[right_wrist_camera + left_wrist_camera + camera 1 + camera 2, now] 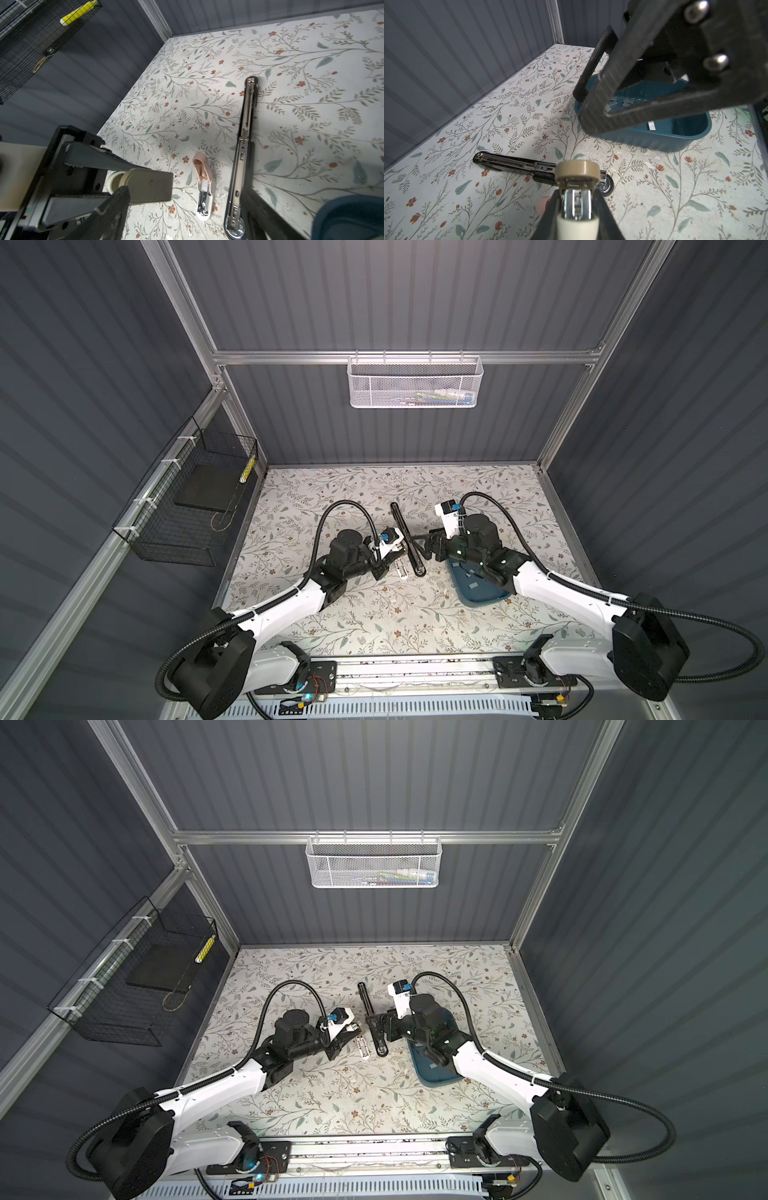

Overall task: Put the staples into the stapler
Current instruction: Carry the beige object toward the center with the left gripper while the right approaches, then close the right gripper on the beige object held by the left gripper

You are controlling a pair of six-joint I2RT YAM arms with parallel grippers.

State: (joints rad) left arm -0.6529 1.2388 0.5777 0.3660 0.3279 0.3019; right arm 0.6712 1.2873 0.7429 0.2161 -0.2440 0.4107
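My left gripper [577,209] is shut on a small beige stapler [577,172], lifted off the table with its chrome channel showing. From the right wrist view that stapler [149,185] sticks out of the left gripper [124,185]. My right gripper [185,216] is open and holds nothing; one finger is by the beige stapler and the other is over a long black stapler [243,145]. In both top views the two grippers [392,558] [424,545] face each other across it. Grey staples [618,104] lie in a blue tray [675,137].
The long black stapler [409,539] lies unfolded mid-table. A pink and white small stapler [203,187] lies open beside it. The blue tray [478,593] sits under the right arm. A black wire basket [187,510] hangs on the left wall, a white mesh one [415,381] at the back.
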